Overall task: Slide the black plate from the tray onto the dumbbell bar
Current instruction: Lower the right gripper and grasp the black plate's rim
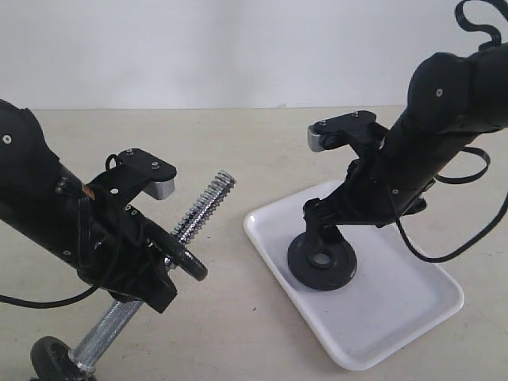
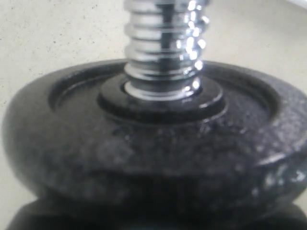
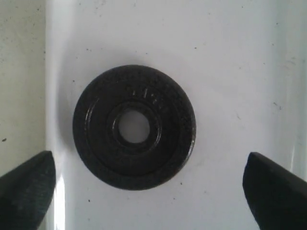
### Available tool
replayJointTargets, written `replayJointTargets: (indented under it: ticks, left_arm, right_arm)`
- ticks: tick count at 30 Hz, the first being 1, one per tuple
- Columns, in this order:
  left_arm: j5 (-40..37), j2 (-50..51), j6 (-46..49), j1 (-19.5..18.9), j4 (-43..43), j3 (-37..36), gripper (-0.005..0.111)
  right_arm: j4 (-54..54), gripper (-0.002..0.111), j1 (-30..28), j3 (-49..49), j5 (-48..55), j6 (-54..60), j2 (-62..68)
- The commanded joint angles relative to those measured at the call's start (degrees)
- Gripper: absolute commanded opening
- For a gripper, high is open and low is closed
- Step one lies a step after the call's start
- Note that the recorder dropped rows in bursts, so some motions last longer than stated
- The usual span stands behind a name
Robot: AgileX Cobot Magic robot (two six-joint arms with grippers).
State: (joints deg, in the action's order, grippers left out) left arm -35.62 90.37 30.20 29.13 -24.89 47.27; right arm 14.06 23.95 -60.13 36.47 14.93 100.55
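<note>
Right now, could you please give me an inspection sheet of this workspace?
Surface: beige speckled table.
Job's things: black plate lies flat in the white tray; dumbbell bar is tilted with its threaded end up and bare, and carries a black disc lower down.
Clutter: nothing seen.
Grippers: left gripper appears closed around the bar by that disc; right gripper is open over the plate, with one finger on each side and neither touching it.
Cables: black cable loops beside the right arm, above the tray.
Surroundings: plain white wall.
</note>
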Motion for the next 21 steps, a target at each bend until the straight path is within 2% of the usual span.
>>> replayJointTargets:
  ticks: [1,9,21]
  left_arm:
    - [3.06,-2.57,-0.16,0.22,-4.14,1.34,0.004]
    - [2.58,-2.57,-0.16,0.22,-4.17,1.34,0.004]
    - [2.81,-2.57,-0.16,0.22,-4.17,1.34,0.004]
  right_arm:
    - [3.22,0.094,0.02,-1.29,-1.65,0.15,1.98]
    - [1.5,0.094,4.57,-2.67,-4.72,1.45,8.03]
    - [-3.79,0.094,4.57,-3.5,-4.19,0.0,8.17]
